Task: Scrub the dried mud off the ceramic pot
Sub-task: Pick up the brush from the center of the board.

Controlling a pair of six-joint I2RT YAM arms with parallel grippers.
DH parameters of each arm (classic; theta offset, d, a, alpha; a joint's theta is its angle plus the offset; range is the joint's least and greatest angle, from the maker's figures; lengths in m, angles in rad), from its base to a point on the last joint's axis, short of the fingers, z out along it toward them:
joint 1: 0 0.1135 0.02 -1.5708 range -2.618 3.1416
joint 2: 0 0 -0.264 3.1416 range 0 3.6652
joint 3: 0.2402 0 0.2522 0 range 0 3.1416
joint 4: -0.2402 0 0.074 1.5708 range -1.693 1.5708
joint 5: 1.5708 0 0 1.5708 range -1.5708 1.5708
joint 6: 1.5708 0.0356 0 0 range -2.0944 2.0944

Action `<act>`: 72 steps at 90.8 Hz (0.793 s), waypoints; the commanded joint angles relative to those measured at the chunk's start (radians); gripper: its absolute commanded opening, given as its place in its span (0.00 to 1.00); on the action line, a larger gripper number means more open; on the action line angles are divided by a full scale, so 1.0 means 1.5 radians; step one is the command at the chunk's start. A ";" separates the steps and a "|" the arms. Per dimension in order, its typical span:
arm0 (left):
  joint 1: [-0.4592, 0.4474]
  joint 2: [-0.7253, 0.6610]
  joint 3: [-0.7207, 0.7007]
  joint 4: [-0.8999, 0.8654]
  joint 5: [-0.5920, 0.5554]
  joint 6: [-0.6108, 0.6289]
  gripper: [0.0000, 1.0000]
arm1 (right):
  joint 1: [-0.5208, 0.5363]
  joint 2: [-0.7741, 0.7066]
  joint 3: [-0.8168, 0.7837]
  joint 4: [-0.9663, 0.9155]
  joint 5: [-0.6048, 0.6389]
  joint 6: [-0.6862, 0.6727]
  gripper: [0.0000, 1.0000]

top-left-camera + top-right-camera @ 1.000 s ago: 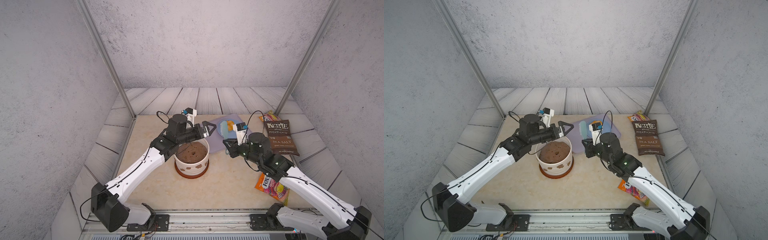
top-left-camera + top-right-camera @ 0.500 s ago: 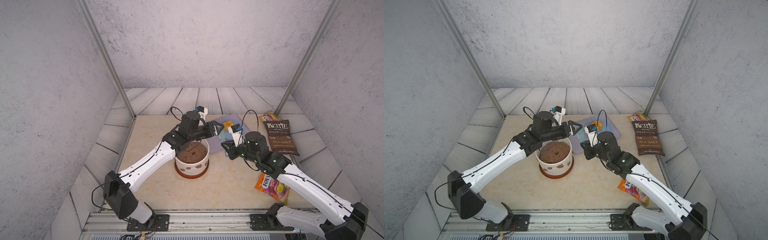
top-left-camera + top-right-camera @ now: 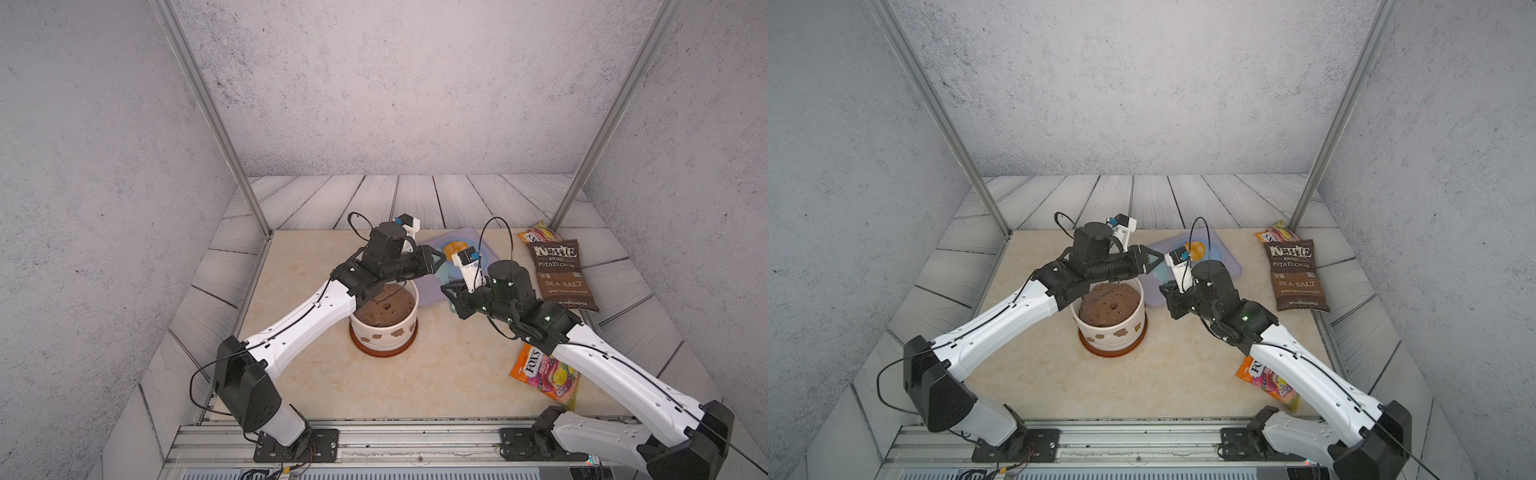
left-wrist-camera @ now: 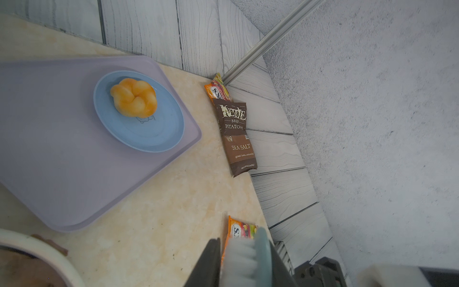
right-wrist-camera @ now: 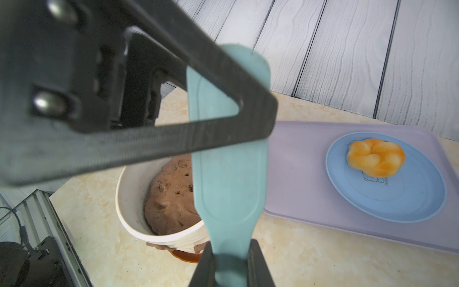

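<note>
Left jaws and right jaws both clamp the scrub brush (image 5: 228, 179); I think an uneven release may drop it toward the ceramic pot (image 3: 384, 338) below them.

Left hand (image 4: 244, 246) clamps the white-bristled teal brush (image 4: 248, 261).

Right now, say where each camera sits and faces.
Top views: high in front, looking down at ceramic pot; left arm, right arm show.
Left wrist: on left arm, facing tray, bun; left jaws flank brush.
Right wrist: on right arm, facing ceramic pot; right jaws grip brush handle.
Shared: both wrist views show bun, brush.
</note>
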 commanded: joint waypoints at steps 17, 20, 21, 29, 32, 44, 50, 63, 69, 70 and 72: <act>0.003 -0.013 0.000 0.039 0.011 0.017 0.15 | -0.002 0.002 0.013 0.000 -0.009 -0.011 0.20; 0.008 -0.015 -0.004 0.044 0.014 0.016 0.14 | -0.002 -0.002 0.010 0.009 -0.010 -0.005 0.25; 0.010 -0.016 -0.004 0.046 0.016 0.016 0.14 | -0.002 -0.003 0.008 0.011 -0.010 -0.003 0.27; 0.025 -0.025 -0.018 0.069 0.030 0.016 0.12 | -0.003 -0.011 0.005 0.027 -0.013 0.016 0.41; 0.033 -0.031 -0.020 0.079 0.036 0.020 0.12 | -0.003 -0.015 0.003 0.032 -0.014 0.028 0.47; 0.075 -0.053 -0.040 0.134 0.073 0.034 0.12 | -0.008 -0.038 -0.020 0.089 -0.028 0.122 0.64; 0.099 -0.064 -0.056 0.174 0.100 0.034 0.11 | -0.010 -0.052 -0.036 0.136 -0.039 0.185 0.70; 0.137 -0.087 -0.084 0.252 0.148 0.027 0.12 | -0.014 -0.090 -0.096 0.279 -0.021 0.363 0.79; 0.149 -0.099 -0.099 0.287 0.161 0.018 0.11 | -0.018 -0.103 -0.121 0.340 -0.010 0.426 0.80; 0.150 -0.101 -0.101 0.292 0.163 0.016 0.11 | -0.019 -0.104 -0.125 0.351 -0.011 0.435 0.80; 0.152 -0.104 -0.104 0.300 0.165 0.014 0.12 | -0.021 -0.105 -0.133 0.371 -0.012 0.454 0.80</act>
